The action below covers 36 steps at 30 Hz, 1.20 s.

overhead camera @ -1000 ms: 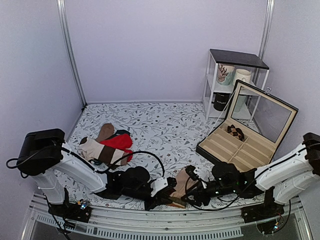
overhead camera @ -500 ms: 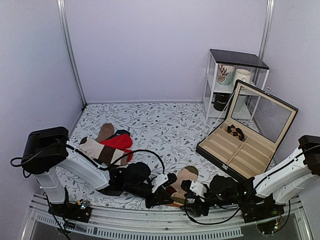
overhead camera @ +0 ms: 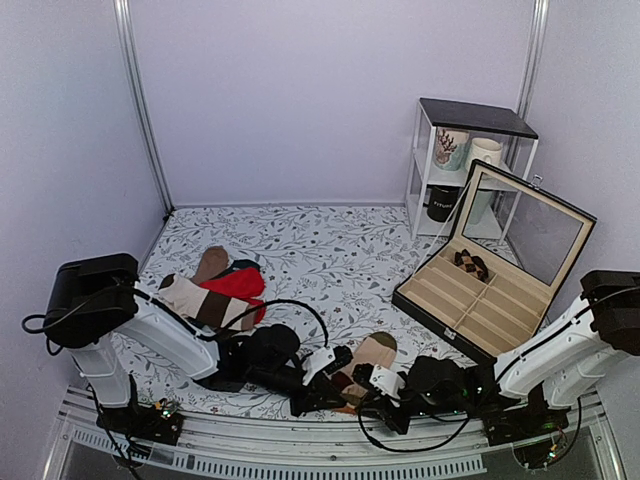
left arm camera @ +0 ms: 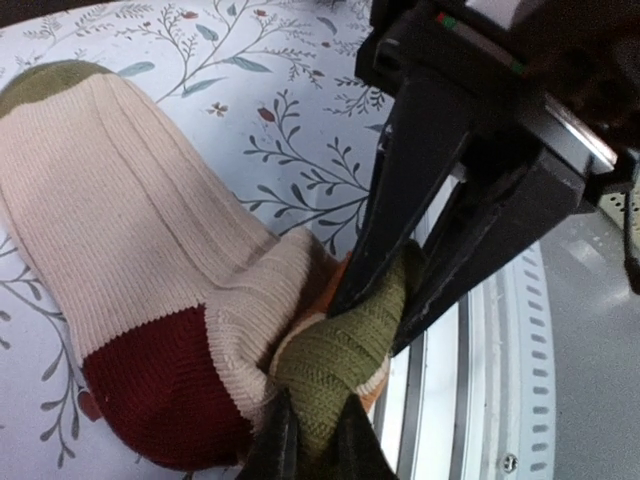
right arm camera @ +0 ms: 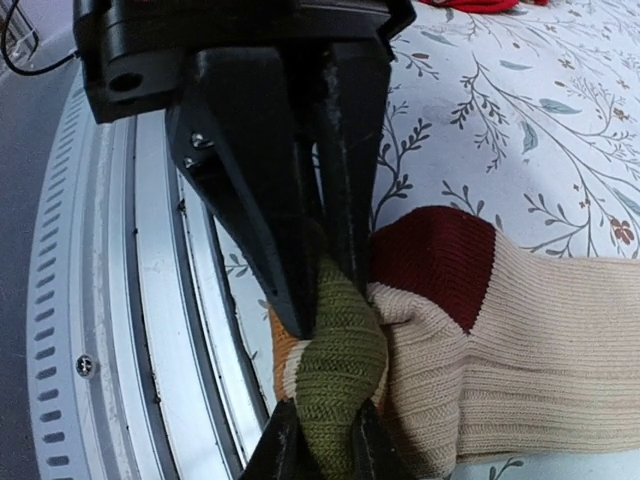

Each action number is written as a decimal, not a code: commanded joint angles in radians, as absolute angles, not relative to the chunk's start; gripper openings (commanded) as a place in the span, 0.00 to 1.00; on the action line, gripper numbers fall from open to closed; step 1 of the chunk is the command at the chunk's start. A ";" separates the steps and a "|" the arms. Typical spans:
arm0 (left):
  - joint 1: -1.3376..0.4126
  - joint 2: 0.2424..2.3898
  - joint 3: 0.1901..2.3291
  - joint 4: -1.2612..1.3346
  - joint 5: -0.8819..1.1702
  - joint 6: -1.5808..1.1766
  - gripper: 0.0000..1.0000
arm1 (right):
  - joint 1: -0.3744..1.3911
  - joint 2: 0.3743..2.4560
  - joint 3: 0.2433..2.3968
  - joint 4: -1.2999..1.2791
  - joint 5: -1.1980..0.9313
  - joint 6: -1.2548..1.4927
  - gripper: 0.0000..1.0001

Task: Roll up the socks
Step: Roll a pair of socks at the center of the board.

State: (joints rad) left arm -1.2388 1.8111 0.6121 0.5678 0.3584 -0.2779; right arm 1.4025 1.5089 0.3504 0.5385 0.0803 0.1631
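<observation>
The socks lie at the near edge of the table, just beside the metal rail, with both arms crowded over that end. Open floral table cover extends beyond them toward the back wall. A glass-lidded display box stands to the right, a pile of other socks well apart to the left, and a small shelf unit in the far right corner. The left gripper is clenched on the olive cuff, and the right gripper pinches the same bunched fold from the opposite side. The fingertips of the two nearly meet. The leg below the cuff is cream and lies in plain view beside the fingers; only a sliver of orange shows under the fold. Whether one sock or two lie stacked cannot be determined. In the top view the arms obscure the grip. The long axis runs from the cuff at the rail away and slightly rightward to the toe, with the maroon heel near the cuff.
</observation>
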 commanded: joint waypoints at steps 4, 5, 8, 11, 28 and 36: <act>-1.244 1.732 0.532 0.416 0.212 -0.238 0.50 | 1.371 1.570 0.327 0.543 0.037 0.341 0.11; -1.253 1.695 0.523 0.429 0.167 -0.223 0.56 | 1.357 1.567 0.313 0.554 0.024 0.375 0.11; -1.288 1.582 0.494 0.484 0.060 -0.133 0.59 | 1.313 1.560 0.284 0.579 -0.041 0.427 0.11; -1.317 1.523 0.478 0.525 0.024 -0.019 0.58 | 1.255 1.585 0.292 0.570 -0.158 0.480 0.11; -1.357 1.755 0.480 0.771 -0.019 0.204 0.56 | 1.181 1.769 0.326 0.529 -0.367 0.621 0.11; -1.357 1.785 0.486 0.737 0.053 0.166 0.23 | 1.175 1.778 0.326 0.528 -0.376 0.624 0.11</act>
